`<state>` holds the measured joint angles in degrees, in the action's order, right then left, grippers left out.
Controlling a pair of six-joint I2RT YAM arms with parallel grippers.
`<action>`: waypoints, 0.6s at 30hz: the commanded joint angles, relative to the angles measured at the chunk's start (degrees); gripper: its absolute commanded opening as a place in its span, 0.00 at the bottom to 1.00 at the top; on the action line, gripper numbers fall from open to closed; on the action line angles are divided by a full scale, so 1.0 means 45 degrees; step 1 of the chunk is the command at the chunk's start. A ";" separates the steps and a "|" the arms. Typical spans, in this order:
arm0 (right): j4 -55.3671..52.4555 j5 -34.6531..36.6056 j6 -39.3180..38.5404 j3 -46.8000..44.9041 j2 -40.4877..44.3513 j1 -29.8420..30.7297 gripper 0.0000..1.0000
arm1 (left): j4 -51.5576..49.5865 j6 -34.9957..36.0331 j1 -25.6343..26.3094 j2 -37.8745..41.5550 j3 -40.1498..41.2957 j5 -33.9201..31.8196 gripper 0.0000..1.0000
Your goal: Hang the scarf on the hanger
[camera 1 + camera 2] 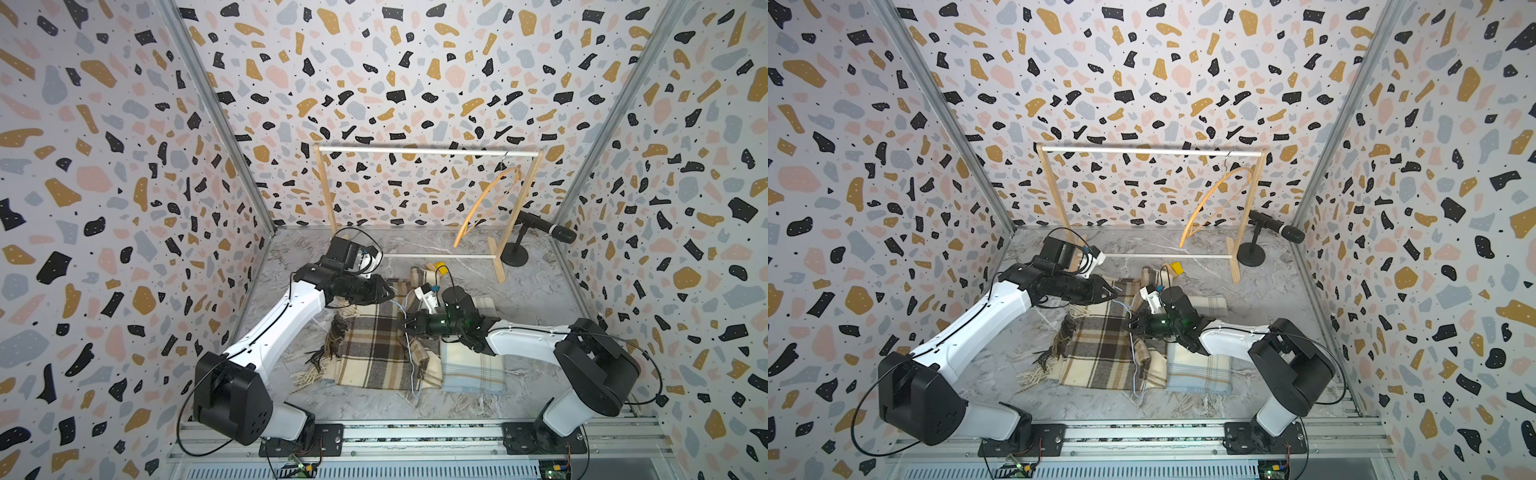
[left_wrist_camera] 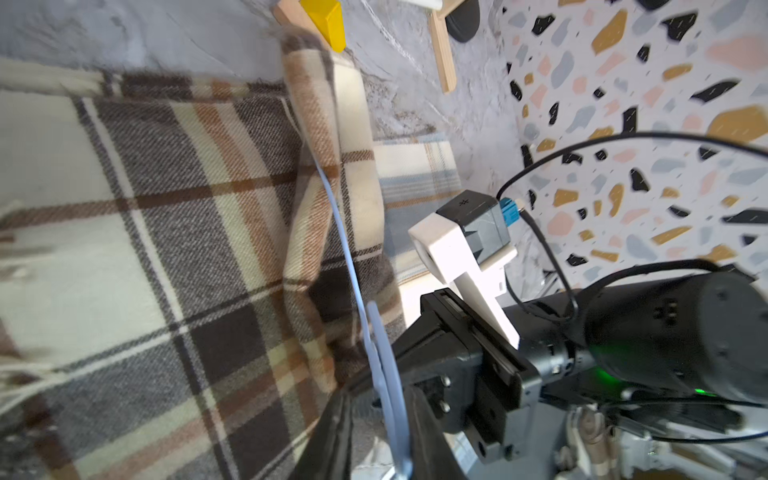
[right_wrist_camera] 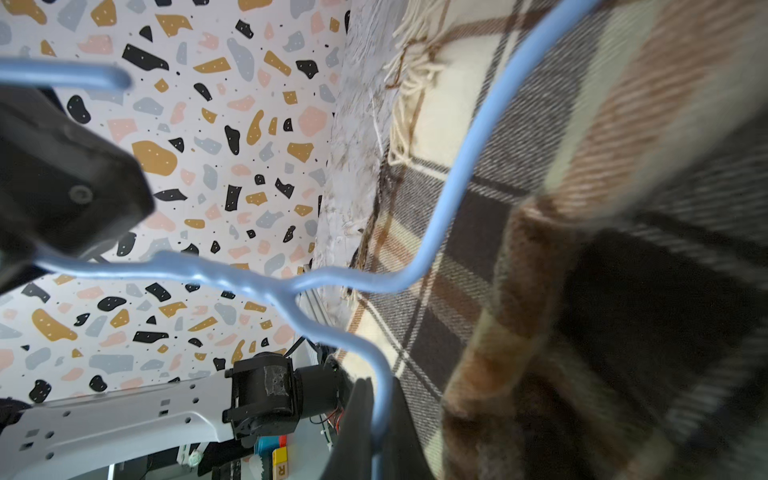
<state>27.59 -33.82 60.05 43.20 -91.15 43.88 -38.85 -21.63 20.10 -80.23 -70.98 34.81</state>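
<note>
Handing over, apparently: blue wire hanger (image 3: 449,187), shoulder pinched tight by right gripper (image 3: 379,388); left gripper (image 2: 380,399) slightly parted about hook end. Beneath both: brown plaid scarf (image 1: 370,349), rumpled. Recommended: right grips firmly, lifts level, avoids fringe.

Soft, even, bright light fills both top views, leaving only faint shadows on the desk (image 1: 536,299) and bowing the walls (image 1: 104,208) at the frame edges, while both wrist views are smeared, the nearest scarf (image 3: 602,332) folds out of focus.
</note>
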 commanded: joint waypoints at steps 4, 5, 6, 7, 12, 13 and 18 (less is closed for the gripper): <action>-0.0892 0.0310 -0.0357 -0.0621 0.1261 -0.0437 0.00 | -0.0180 0.0370 -0.1262 0.1787 0.0393 -0.0097 0.53; -0.1105 0.0283 -0.0498 -0.0643 0.1373 -0.0461 0.00 | -0.0088 0.0294 -0.1426 0.1951 0.0692 -0.0174 0.56; -0.1280 0.0294 -0.0623 -0.0705 0.1480 -0.0472 0.00 | 0.0048 0.0160 -0.1503 0.2037 0.1022 -0.0196 0.59; -0.1363 0.0322 -0.0698 -0.0764 0.1594 -0.0490 0.00 | 0.0270 0.0007 -0.1515 0.2063 0.1354 -0.0140 0.61; -0.1398 0.0483 -0.0847 -0.1130 0.1962 -0.0551 0.00 | 0.3105 -0.1563 -0.1265 0.1651 0.3374 0.1246 0.63; -0.1427 0.0443 -0.0867 -0.1114 0.1947 -0.0551 0.00 | 0.3531 -0.1757 -0.1068 0.1455 0.3655 0.1366 0.63; -0.1193 0.0329 -0.0757 -0.1070 0.1819 -0.0551 0.00 | 0.4720 -0.2048 -0.0055 -0.0087 0.3792 0.1561 0.64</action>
<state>23.75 -32.56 57.41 38.50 -83.70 41.69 -25.63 -28.84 18.33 -79.79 -53.82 39.24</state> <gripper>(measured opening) 0.061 0.639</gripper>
